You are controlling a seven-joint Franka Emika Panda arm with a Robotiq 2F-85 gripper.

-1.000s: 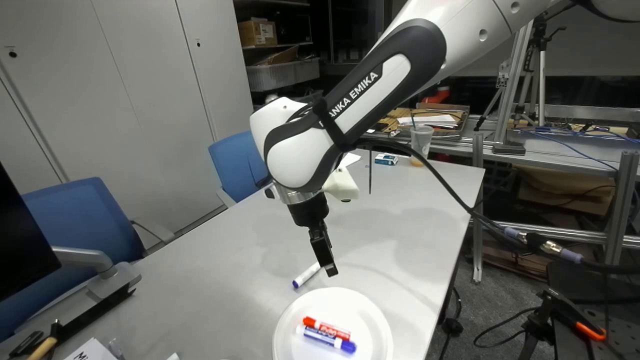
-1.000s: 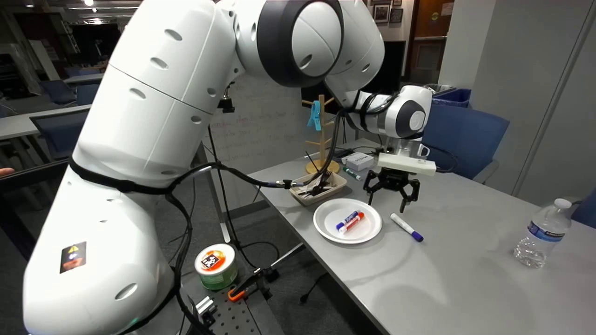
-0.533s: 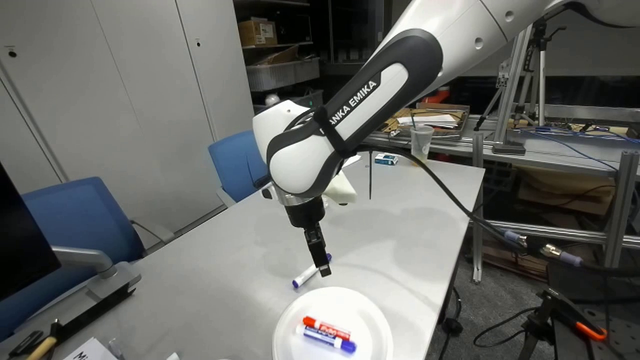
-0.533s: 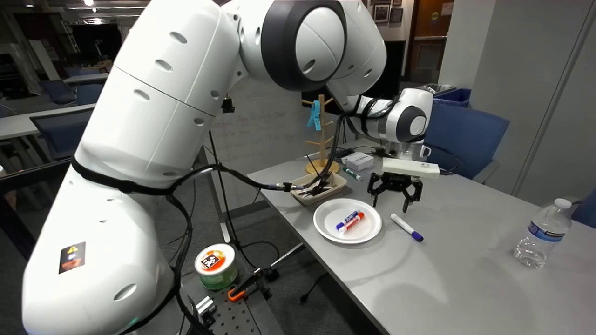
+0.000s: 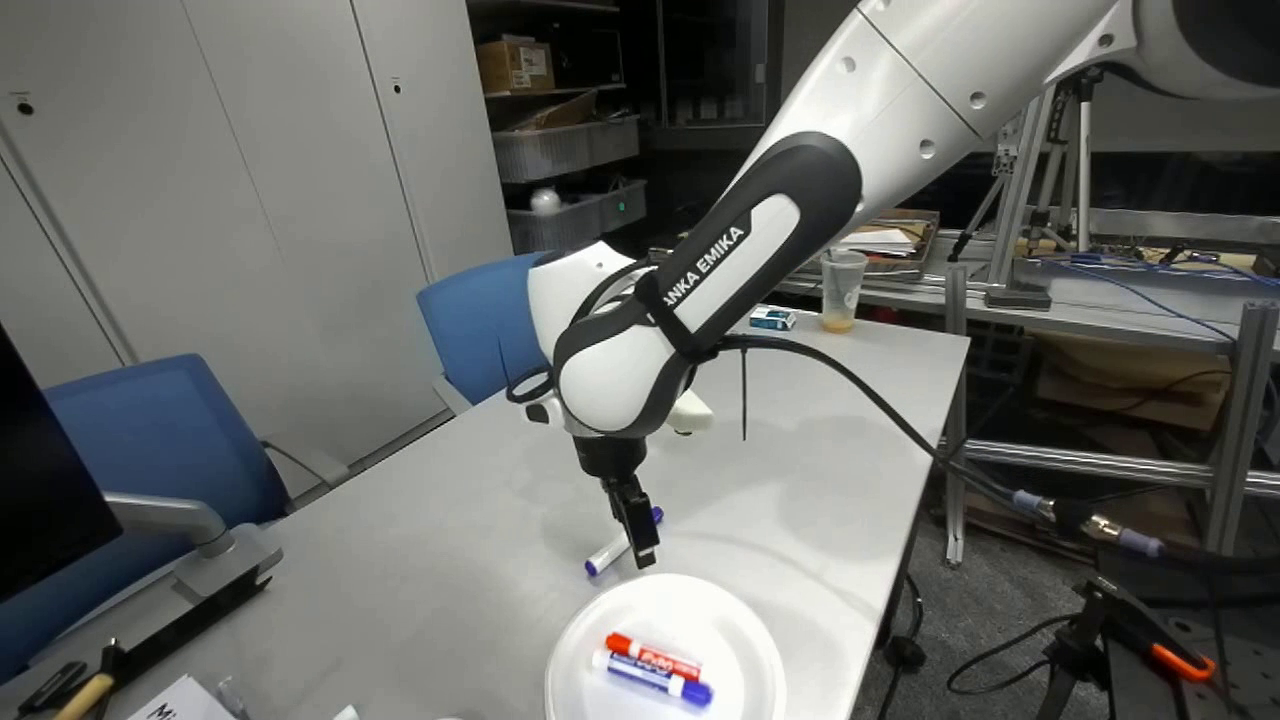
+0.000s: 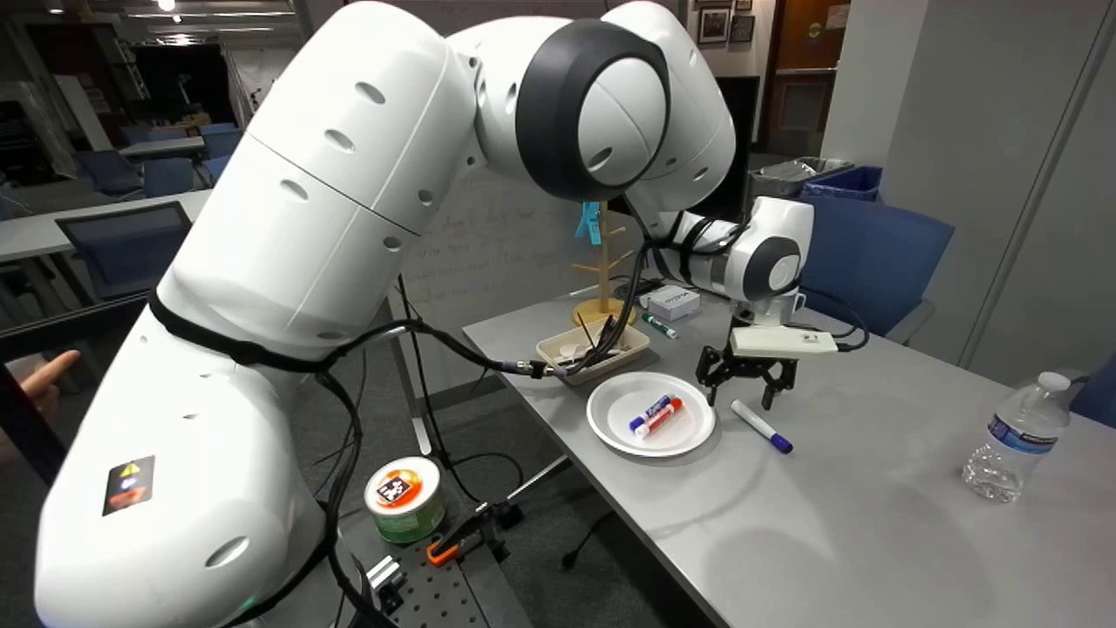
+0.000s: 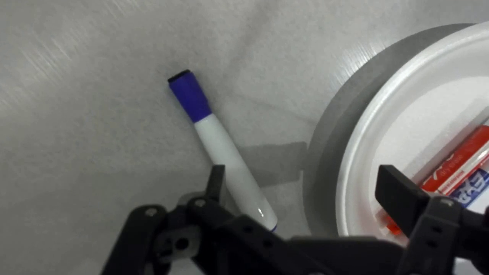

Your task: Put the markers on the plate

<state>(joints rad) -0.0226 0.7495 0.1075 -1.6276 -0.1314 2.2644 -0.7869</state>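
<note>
A white marker with a blue-purple cap (image 7: 233, 158) lies on the table beside the plate; both exterior views show this white marker (image 5: 607, 553) (image 6: 755, 419). The round white plate (image 6: 610, 406) (image 5: 740, 640) holds a red marker (image 5: 655, 658) (image 6: 660, 417) and a blue marker (image 5: 640, 674) (image 6: 647, 413), side by side. In the wrist view the plate (image 7: 357, 160) is cut off at the right. My gripper (image 7: 301, 179) is open and empty, above the table. In the wrist view one finger overlaps the white marker's body, the other the plate. Both exterior views show the gripper (image 5: 645, 558) (image 6: 739, 399) over the marker-plate area.
A clear water bottle (image 6: 1016, 440) stands on the table. A beige tray of small items (image 6: 567, 353), a wooden stand (image 6: 603, 310), a white box (image 6: 673, 303) and a green marker (image 6: 659, 326) lie beyond the plate. A monitor (image 5: 45, 480) stands at one edge.
The arm has come down, and the open gripper has sunk closer to the table and shifted slightly toward the white marker. The markers and plate have not moved.
</note>
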